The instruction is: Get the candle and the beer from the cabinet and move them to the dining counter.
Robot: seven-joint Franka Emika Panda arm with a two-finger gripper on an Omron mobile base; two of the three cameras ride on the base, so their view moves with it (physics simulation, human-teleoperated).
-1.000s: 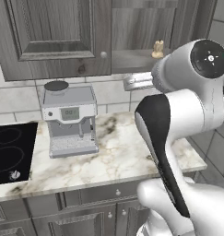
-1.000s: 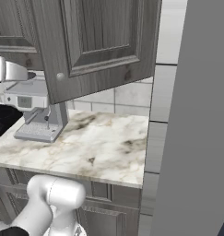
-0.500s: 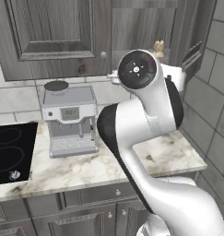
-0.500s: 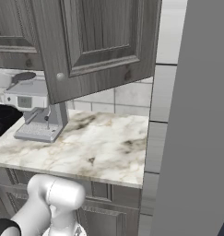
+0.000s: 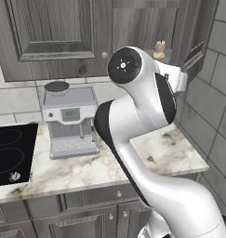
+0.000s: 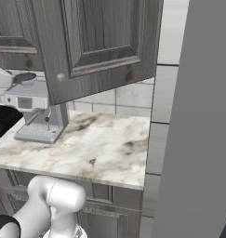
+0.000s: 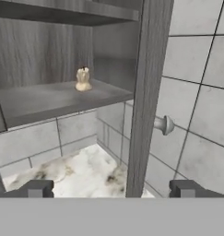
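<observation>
One candle (image 7: 83, 79) on the cabinet (image 7: 49, 99) shelf, end effector (image 7: 111, 189) open

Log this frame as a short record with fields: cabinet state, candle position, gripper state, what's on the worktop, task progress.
cabinet: right door open, seen edge-on in the hand view
candle: upright on the lower shelf, alone there, untouched
gripper: jaws wide open, empty, short of the shelf and facing it
worktop: marble, with a coffee machine beside a black hob
beer: cannot tell where it is
progress: nothing picked up yet
</observation>
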